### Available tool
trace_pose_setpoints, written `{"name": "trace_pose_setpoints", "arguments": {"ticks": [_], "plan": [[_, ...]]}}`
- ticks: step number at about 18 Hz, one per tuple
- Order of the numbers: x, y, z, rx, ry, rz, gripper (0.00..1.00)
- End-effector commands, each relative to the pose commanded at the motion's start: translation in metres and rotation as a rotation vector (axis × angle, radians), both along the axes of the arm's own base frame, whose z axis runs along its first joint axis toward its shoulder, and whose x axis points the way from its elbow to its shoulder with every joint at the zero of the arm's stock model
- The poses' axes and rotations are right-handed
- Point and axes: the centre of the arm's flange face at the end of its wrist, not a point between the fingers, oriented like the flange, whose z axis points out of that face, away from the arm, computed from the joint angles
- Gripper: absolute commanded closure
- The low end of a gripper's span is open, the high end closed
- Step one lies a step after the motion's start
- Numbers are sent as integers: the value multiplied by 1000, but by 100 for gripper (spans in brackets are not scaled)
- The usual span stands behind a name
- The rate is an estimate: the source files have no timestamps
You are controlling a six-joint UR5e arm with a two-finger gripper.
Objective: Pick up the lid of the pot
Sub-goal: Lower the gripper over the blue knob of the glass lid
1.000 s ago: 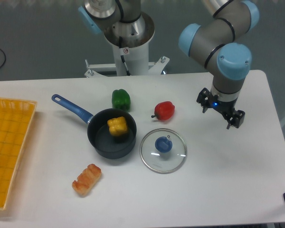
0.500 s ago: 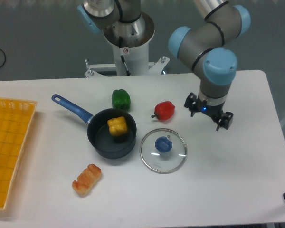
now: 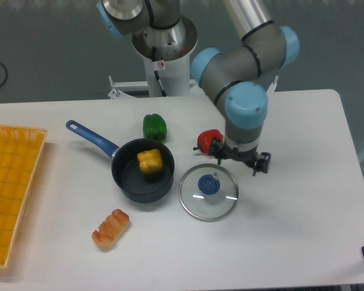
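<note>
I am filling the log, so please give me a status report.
Gripper open, holding nothing. Pot lid flat, blue knob up, not gripped. Red pepper looks close to gripper, might get bumped.

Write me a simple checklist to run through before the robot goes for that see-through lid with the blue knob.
1. Lid lying flat, knob up: ok.
2. Gripper open, with nothing between its fingers: ok.
3. Gripper lined up over the knob: not ok; in this view it is up and to the right of it.
4. Gripper low enough to grasp the knob: cannot tell; one camera doesn't settle its height.
5. Lid apart from the black pan: ok, a narrow gap shows.
6. Fingers clear of the red pepper: cannot tell; one finger appears right beside it.
</note>
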Motion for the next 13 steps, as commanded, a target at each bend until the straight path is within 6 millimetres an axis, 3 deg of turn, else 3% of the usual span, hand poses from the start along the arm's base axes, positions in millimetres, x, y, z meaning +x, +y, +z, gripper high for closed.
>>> {"name": "trace_pose_setpoints", "arguments": {"ticks": [3, 6, 10, 13], "plan": [[5, 18, -8, -10, 2, -63, 0], [7, 20, -8, -6, -12, -185, 0], [11, 20, -13, -13, -24, -215, 0], [16, 23, -27, -31, -44, -238, 0]]}}
